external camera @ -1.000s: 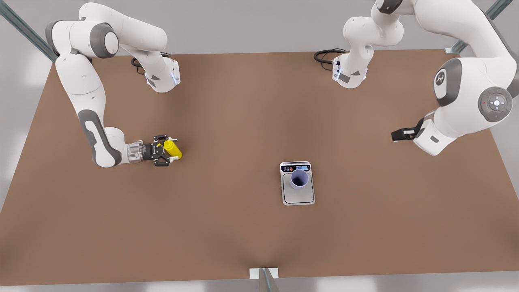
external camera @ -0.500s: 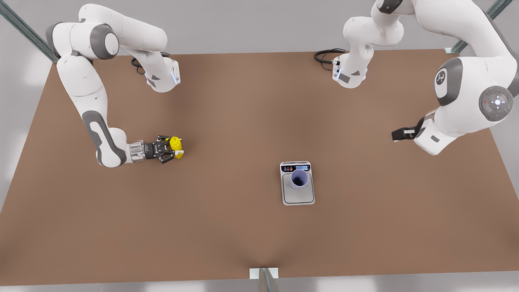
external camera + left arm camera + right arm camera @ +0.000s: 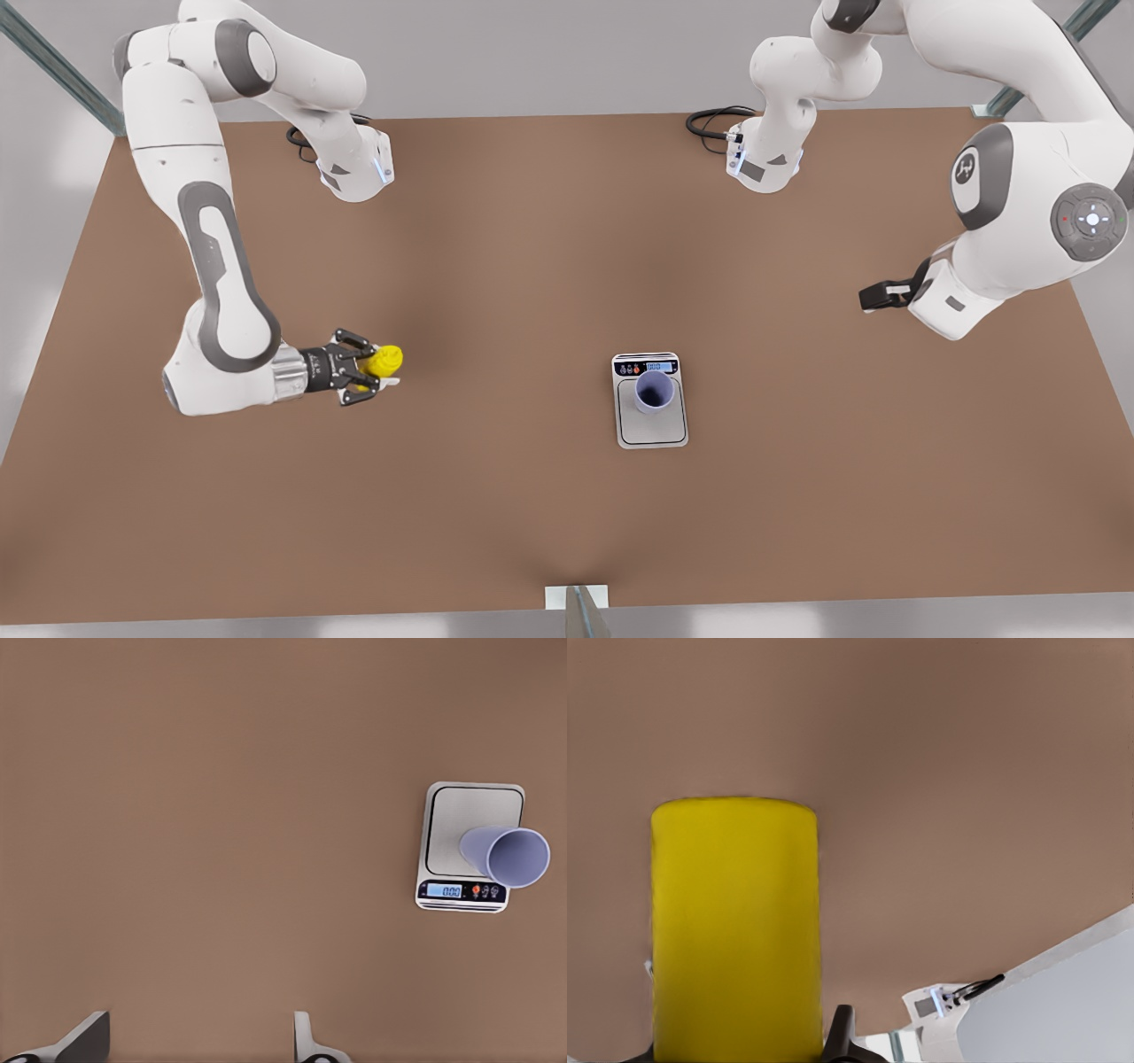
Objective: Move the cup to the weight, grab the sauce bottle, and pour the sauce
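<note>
The yellow sauce bottle point(image 3: 386, 359) is held off the brown table at the front view's left, with my right gripper point(image 3: 372, 367) shut on it. The right wrist view shows the sauce bottle point(image 3: 735, 930) close up between the fingers, its nozzle hidden. The lavender cup point(image 3: 654, 391) stands upright on the weight point(image 3: 651, 432), a silver scale at the table's middle. My left gripper point(image 3: 875, 295) hangs open at the front view's right, far from the cup point(image 3: 509, 855) and the weight point(image 3: 454, 819).
Both arm bases point(image 3: 354, 168) point(image 3: 766, 159) with black cables point(image 3: 709, 124) stand along the far edge. A small metal bracket point(image 3: 576, 598) sits at the near edge. Bare tabletop point(image 3: 496, 354) separates the bottle from the scale.
My right gripper has carried the sauce bottle toward the near edge and turned it, and that arm's elbow swung forward. The left arm barely moved. Cup and scale stayed put.
</note>
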Motion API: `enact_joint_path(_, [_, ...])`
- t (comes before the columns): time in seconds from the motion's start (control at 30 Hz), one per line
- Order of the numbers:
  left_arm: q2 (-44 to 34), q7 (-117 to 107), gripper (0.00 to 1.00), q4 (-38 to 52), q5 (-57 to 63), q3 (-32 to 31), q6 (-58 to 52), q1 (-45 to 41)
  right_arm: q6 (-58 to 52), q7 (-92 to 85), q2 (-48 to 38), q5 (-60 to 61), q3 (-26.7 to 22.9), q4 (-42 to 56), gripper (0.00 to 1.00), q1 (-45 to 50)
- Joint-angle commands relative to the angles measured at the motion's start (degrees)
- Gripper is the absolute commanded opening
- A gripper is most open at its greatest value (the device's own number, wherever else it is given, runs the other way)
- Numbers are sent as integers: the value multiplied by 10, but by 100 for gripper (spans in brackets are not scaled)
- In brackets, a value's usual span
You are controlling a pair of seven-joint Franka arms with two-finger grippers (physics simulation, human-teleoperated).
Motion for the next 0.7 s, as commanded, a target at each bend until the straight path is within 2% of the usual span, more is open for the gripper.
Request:
enact_joint_path(0.0, [-1, -1, 100, 0, 1, 0, -1, 1, 27, 4, 0, 16, 0, 3, 21, 4])
enact_joint_path(0.07, [1, -1, 100, 0, -1, 0, 0, 1, 68, 29, -14, 15, -1, 14, 21, 36])
enact_joint_path(0.13, [3, -2, 100, 0, -5, -1, 1, -1, 124, 33, -29, 15, -25, 32, 21, 84])
enact_joint_path(0.4, [2, -3, 100, -1, -6, -2, -2, -1, 152, 33, -31, -6, -112, 115, 21, 229])
enact_joint_path(0.43, [2, -3, 100, -2, -6, -2, -3, -1, 177, 33, -29, -8, -135, 120, 21, 253])
enact_joint_path(0.47, [3, -3, 100, -2, -6, -2, -2, -1, 182, 42, -2, -7, -181, 165, 21, 299])
enact_joint_path(0.5, [3, -3, 100, -2, -6, -2, -2, 1, 182, 92, 30, -7, -204, 218, 21, 325])
enact_joint_path(0.67, [2, -3, 100, -2, -6, -2, -3, -1, 174, 220, 150, 2, -292, 409, 21, 404])
